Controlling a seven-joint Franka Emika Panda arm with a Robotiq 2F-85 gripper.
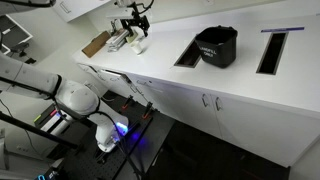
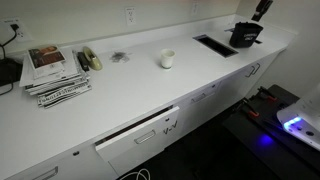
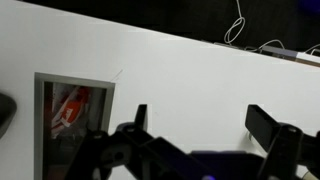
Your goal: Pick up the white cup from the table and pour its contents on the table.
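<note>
The white cup (image 2: pixel 167 59) stands upright on the long white table (image 2: pixel 130 90), left of a dark cut-out (image 2: pixel 210 43). I cannot see what is inside it. A few tiny bits (image 2: pixel 120 57) lie on the table left of the cup. My gripper (image 3: pixel 200 115) is open and empty, high over bare table. It shows dark at the top of both exterior views (image 2: pixel 262 8) (image 1: pixel 135 17), far from the cup only in the second. In the wrist view a cut-out (image 3: pixel 75 125) with something red inside lies to its left, and part of the cup shows behind the right finger.
A big black bin (image 2: pixel 245 35) (image 1: pixel 217 45) stands between two cut-outs (image 1: pixel 272 50). A flat brown cardboard piece (image 1: pixel 97 43) and a stack of magazines (image 2: pixel 55 75) lie at the table's far end. Cables (image 3: pixel 240 25) lie on the floor beyond the front edge.
</note>
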